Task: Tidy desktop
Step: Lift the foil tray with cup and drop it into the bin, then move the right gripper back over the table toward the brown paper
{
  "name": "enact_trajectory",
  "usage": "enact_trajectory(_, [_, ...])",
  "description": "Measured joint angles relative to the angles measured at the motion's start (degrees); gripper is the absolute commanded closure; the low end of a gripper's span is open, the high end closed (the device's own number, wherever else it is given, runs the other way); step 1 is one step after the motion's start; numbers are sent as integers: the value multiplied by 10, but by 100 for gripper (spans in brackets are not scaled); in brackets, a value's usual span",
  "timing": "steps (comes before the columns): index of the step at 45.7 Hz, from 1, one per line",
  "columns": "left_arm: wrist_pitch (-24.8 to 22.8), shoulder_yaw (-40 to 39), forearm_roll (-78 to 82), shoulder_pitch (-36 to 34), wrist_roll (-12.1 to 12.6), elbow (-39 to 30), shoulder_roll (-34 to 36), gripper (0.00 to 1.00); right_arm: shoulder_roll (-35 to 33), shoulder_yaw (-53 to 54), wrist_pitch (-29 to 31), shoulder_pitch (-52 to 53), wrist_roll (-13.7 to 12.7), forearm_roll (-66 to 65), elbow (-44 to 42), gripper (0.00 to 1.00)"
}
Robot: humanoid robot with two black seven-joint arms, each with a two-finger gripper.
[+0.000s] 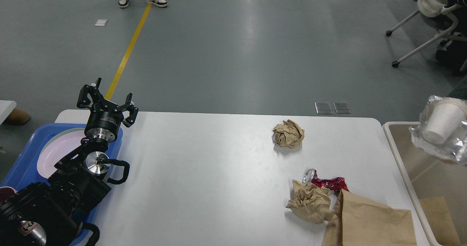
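Head view. The worktop [204,173] fills the lower centre of the frame, white and smooth, with rounded far corners. It is rigid and fixed, so it is not itself taken hold of; the loose litter on it is what gets handled.

A crumpled paper ball [288,134] lies toward the far right. Nearer the front edge, a second paper wad [311,204] touches a crushed red can [327,183] and a flat brown paper bag [368,218]. The paper is judged light and soft and should compress under a pinch across its bulk. The can is judged light, with stiff creased edges (possibly slippery on its foil-like skin); grip it across the flattened body.

The left gripper [108,100] stands over the far left corner, above the blue tray [25,158], fingers spread apart and holding nothing. All litter lies well apart from it, to its right.

The right gripper is not visible. At the right edge, a white paper cup [441,120] in clear wrap hangs above the beige bin [401,158]; what holds it cannot be told.
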Motion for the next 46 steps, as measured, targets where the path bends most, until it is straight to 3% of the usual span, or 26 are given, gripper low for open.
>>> enact_trajectory(3, [0, 0, 0, 0, 0, 0, 0, 3, 3, 4, -17, -47, 0, 4, -22, 24])
enact_trajectory(10, [0, 0, 0, 0, 0, 0, 0, 4, 15, 30, -55, -137, -1, 6, -50, 0])
enact_trajectory(19, [0, 0, 0, 0, 0, 0, 0, 3, 36, 76, -84, -218, -1, 7, -92, 0])
enact_trajectory(29, [0, 0, 0, 0, 0, 0, 0, 3, 66, 93, -84, -223, -1, 7, -102, 0])
enact_trajectory(39, [0, 0, 0, 0, 0, 0, 0, 4, 115, 72, -77, -104, -3, 8, -77, 0])
enact_trajectory(46, [0, 0, 0, 0, 0, 0, -1, 4, 195, -28, -68, 28, -4, 9, -30, 0])
